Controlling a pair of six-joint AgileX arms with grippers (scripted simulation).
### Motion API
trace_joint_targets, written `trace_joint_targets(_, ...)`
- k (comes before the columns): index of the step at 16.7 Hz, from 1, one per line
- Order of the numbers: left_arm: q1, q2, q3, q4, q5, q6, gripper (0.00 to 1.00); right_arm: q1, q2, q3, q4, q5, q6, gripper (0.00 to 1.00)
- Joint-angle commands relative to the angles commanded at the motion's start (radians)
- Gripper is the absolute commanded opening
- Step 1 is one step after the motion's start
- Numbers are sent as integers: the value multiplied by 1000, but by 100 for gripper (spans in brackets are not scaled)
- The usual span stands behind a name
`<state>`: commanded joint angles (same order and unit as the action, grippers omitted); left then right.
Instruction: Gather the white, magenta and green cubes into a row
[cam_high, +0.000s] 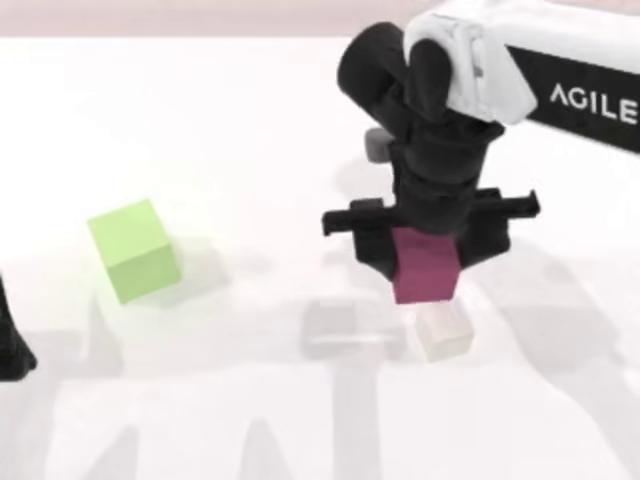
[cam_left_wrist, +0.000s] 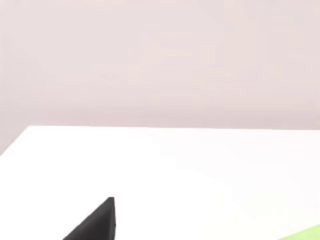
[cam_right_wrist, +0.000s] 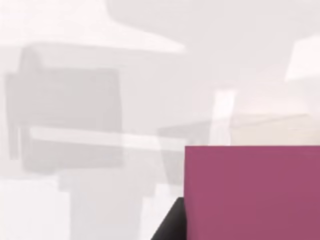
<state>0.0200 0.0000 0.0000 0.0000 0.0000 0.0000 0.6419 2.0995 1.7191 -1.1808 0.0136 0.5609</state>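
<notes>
- three cubes are on show, one of each colour: a magenta cube (cam_high: 425, 266), a white cube (cam_high: 442, 331) and a green cube (cam_high: 133, 249).
- one gripper is at work: the right gripper (cam_high: 425, 262) hangs over the middle-right of the table (cam_high: 250, 120), pointing straight down, with its fingers closed on the magenta cube from either side.
- the magenta cube looks to be held off the surface, since a faint shadow lies on the table to its left, apart from it; i judge it is being carried, not resting.
- the white cube sits on the table just in front of and slightly right of the magenta one in the top view; whether they touch i cannot tell, but the carried cube overlaps its upper edge in the picture.
- in the right wrist view the magenta cube (cam_right_wrist: 252, 192) fills the lower corner, with a pale block, probably the white cube (cam_right_wrist: 270, 131), just past it, which suggests the magenta one is being brought next to the white one to start the row.
- the green cube stands alone, well apart on the left side of the table, turned a little askew; it would have to be moved in later.
- the left gripper (cam_high: 12, 350) is parked at the left edge of the table; only a dark sliver shows, so i cannot tell how its fingers stand.
- its wrist view shows a sliver of the green cube (cam_left_wrist: 306, 234) at one corner.
</notes>
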Motion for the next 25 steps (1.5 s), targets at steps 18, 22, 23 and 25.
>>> trace_joint_targets(18,0,0,0,0,0,0,100,112,53,-103,167,4,211,0)
trace_joint_targets(22,0,0,0,0,0,0,100,115,66,-136,211,4,211,0)
trace_joint_targets(23,0,0,0,0,0,0,100,115,66,-136,211,4,211,0)
trace_joint_targets(25,0,0,0,0,0,0,100,115,66,-136,211,4,211,8)
